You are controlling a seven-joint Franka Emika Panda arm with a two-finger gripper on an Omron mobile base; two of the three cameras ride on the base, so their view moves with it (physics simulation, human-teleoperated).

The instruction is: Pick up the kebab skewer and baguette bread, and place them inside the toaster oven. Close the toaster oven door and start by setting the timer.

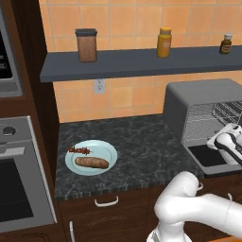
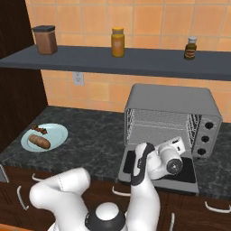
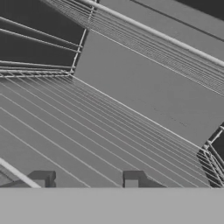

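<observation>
No readable text, brand, number or sign found in any view. Labels on shelf jars and small bottle rendered as plain colour patches, no lettering resolved. Dials on toaster oven shown blank, no markings made out. Wall oven panel at left edge too blurred for any characters to be read. Wall outlet unmarked.

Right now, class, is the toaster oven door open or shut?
Open: the toaster oven door lies folded down flat in front of the toaster oven, leaving the wire rack inside exposed.
</observation>
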